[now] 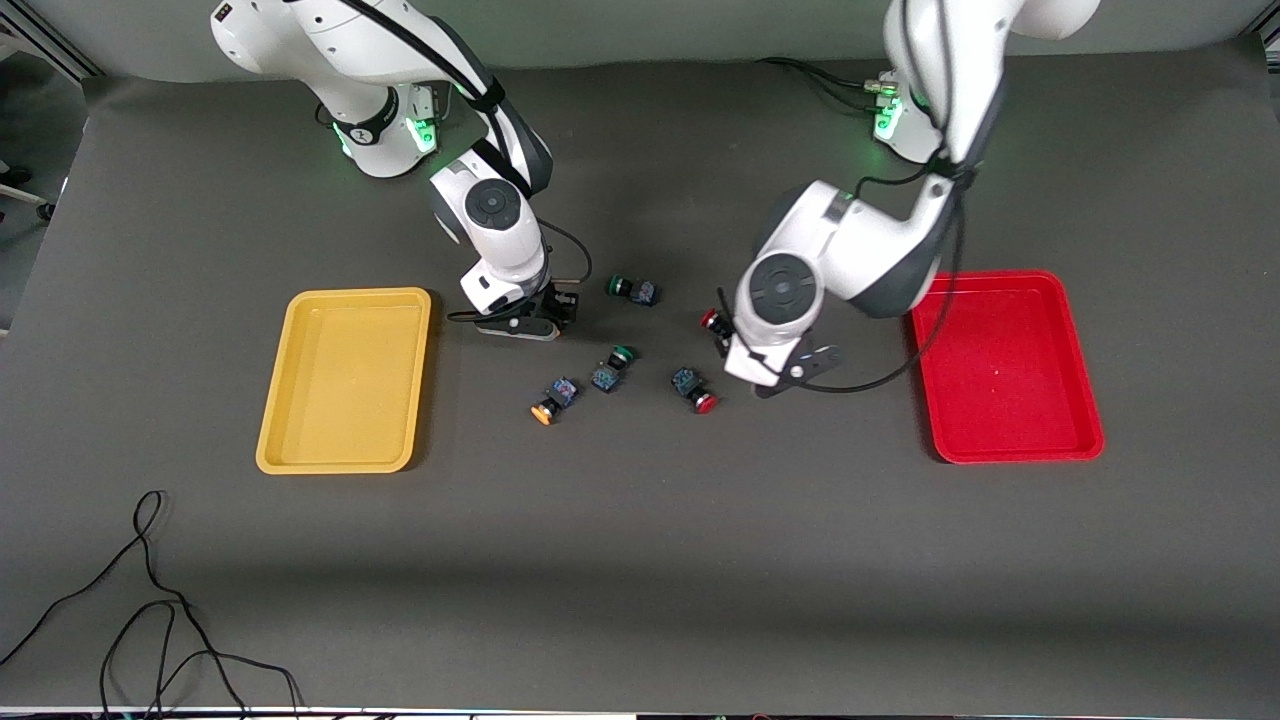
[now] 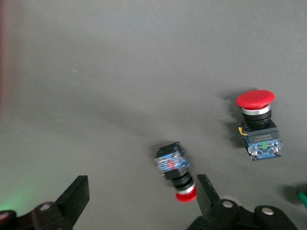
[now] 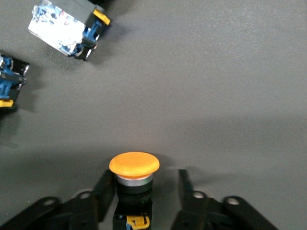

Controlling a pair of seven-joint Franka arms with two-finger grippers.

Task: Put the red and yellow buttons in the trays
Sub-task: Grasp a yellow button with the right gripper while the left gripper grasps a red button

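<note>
My right gripper is low at the table beside the yellow tray, open. In the right wrist view the right gripper has a yellow button between its fingers, close to one finger. A second yellow button lies nearer the camera. My left gripper is open, raised near the red tray. In the left wrist view the left gripper has a red button on the table below its fingers. Another red button lies apart. Both red buttons show in the front view.
Two green-capped switches lie mid-table: one toward the robots' bases, one beside the loose yellow button. Other switch bodies show in the right wrist view. A black cable lies near the table's front edge. Both trays hold nothing.
</note>
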